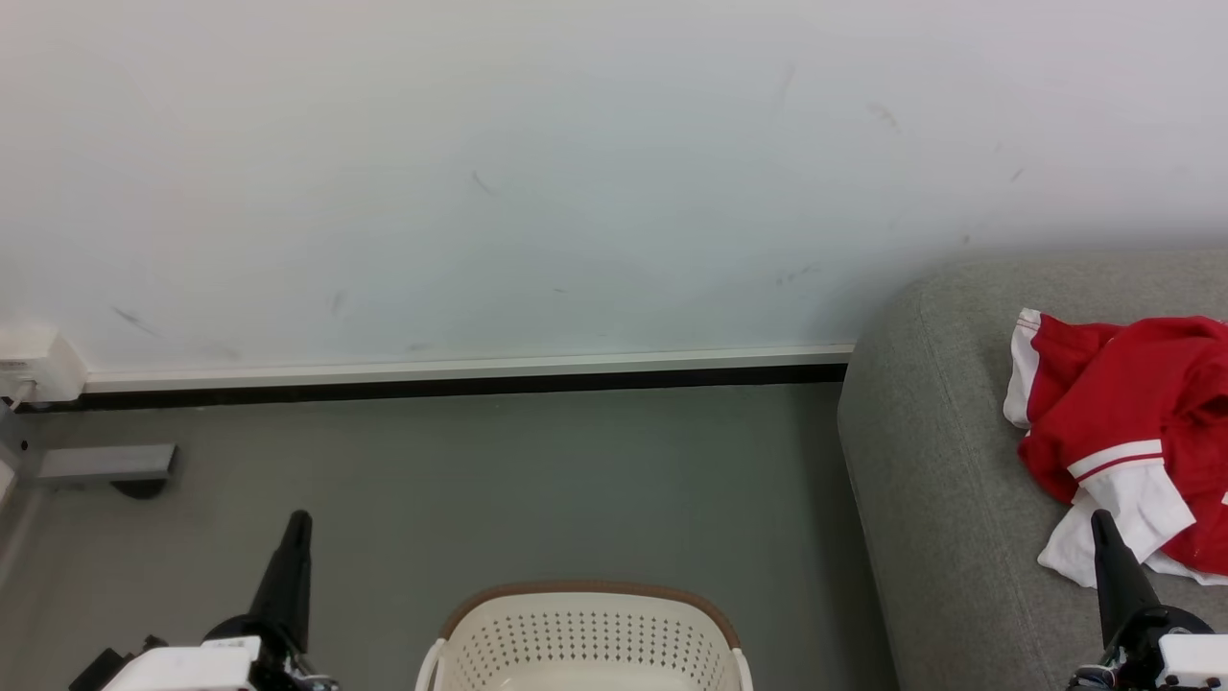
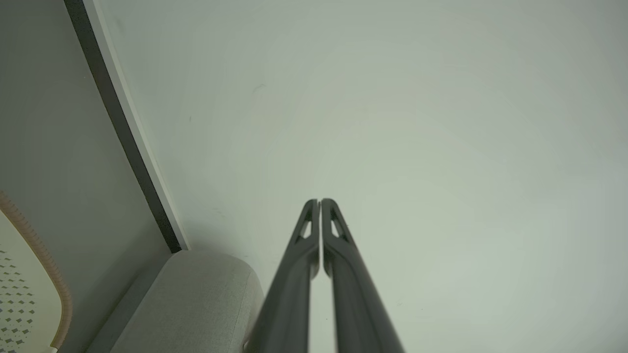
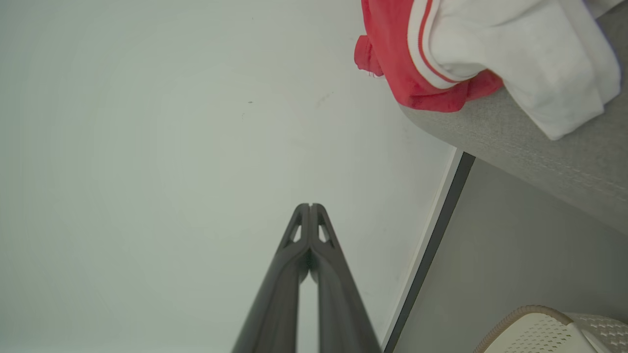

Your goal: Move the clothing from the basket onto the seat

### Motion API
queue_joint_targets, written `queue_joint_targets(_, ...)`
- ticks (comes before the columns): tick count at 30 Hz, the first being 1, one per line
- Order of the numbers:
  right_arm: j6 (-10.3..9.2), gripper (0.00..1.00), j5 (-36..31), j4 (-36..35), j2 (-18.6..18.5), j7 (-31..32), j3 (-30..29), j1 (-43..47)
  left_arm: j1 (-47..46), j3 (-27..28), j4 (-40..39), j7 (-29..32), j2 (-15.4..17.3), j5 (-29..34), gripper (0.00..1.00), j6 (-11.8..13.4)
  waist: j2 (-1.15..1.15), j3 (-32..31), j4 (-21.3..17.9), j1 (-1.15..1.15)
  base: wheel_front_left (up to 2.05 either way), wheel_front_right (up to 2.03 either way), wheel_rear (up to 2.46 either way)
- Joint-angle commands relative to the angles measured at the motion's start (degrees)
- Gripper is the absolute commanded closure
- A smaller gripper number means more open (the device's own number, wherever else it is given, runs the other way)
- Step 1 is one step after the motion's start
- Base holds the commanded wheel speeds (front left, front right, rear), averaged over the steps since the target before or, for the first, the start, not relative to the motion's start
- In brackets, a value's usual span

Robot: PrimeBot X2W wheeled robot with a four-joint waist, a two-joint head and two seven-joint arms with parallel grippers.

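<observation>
head view: the clothing (image 1: 1122, 422) is seen heaped on the seat (image 1: 940, 461) at the right, well apart from the basket (image 1: 585, 638) at bottom centre. the right gripper (image 1: 1100, 520) is held with its tip at the white cuff's lower edge; the left gripper (image 1: 299, 520) is raised over the floor (image 1: 480, 480), far from the clothing. left wrist view: the fingers are pressed together, nothing held. right wrist view: the fingers are likewise closed and empty, the clothing seen up and to the right on the seat.
</observation>
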Motion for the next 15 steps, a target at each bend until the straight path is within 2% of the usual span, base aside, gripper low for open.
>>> queue_joint_targets(1,0.02,1.0,-0.37,0.12,0.03,0.19,-0.26,-0.76,-0.42,0.13,-0.21,0.2,0.13,-0.81,1.0,-0.36,0.0,0.0,0.0,0.0,0.0,0.0,0.0)
queue_joint_targets(15,0.02,1.0,-0.37,0.12,0.03,0.19,-0.26,-0.76,-0.42,0.12,-0.21,0.2,0.13,-0.81,1.0,-0.37,0.0,0.0,0.0,0.0,0.0,0.0,0.0)
